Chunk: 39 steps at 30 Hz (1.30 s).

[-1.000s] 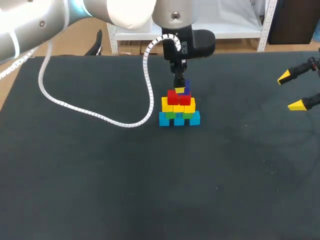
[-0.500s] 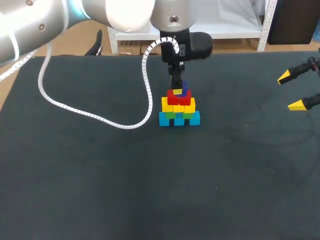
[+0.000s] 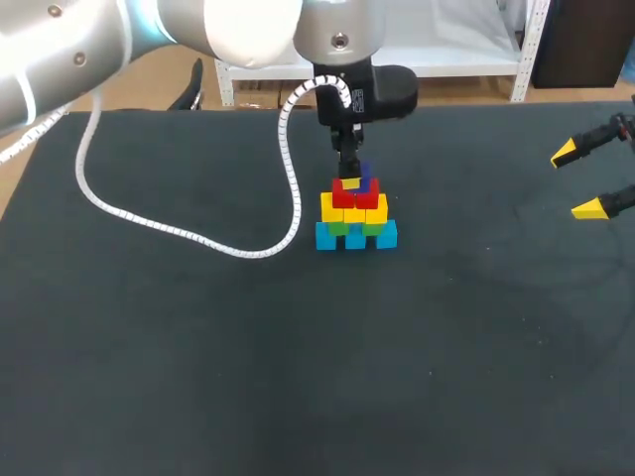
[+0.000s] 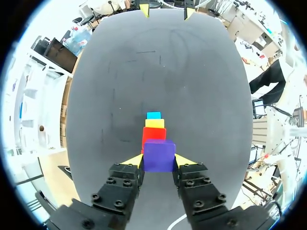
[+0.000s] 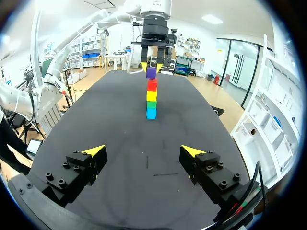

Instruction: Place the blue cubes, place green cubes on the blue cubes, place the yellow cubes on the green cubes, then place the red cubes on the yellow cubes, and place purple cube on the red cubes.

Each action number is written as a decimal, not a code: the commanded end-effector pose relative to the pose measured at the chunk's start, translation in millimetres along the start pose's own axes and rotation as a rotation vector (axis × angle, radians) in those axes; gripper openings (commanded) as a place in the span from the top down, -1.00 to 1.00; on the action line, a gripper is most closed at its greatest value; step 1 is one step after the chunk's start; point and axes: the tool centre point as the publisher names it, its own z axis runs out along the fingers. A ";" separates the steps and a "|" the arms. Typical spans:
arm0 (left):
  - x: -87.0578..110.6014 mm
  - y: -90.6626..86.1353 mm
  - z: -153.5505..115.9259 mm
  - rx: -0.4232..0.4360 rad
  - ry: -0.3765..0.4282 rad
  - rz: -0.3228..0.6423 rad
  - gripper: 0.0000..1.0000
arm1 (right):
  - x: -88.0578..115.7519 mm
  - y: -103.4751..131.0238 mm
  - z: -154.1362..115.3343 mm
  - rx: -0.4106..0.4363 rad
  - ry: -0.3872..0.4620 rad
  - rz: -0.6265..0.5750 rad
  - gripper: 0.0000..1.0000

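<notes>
- You had the stack (image 3: 355, 223) built up through the red cubes (image 3: 355, 194).
- Your left tool (image 4: 158, 161) pinched the purple cube (image 5: 151, 72) right atop the red cubes; only the release likely remained.
- Your right tool (image 5: 143, 151) gaped empty, well apart from the red cubes.

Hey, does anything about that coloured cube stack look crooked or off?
Nothing stands out: the blue, green, yellow and red cube stack stands straight, and the left gripper holds the purple cube level above it.
</notes>
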 end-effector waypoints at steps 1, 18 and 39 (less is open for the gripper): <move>0.0 1.0 0.9 0.005 0.000 0.001 1.00 | 0.4 -0.4 0.4 0.000 -0.001 -0.001 -1.00; 0.6 3.4 1.7 0.012 -0.006 0.002 1.00 | 0.4 -0.4 0.4 0.000 -0.001 -0.001 -1.00; 0.6 6.2 2.8 0.014 -0.015 0.010 0.69 | 0.4 -0.4 0.4 0.000 -0.001 -0.001 -1.00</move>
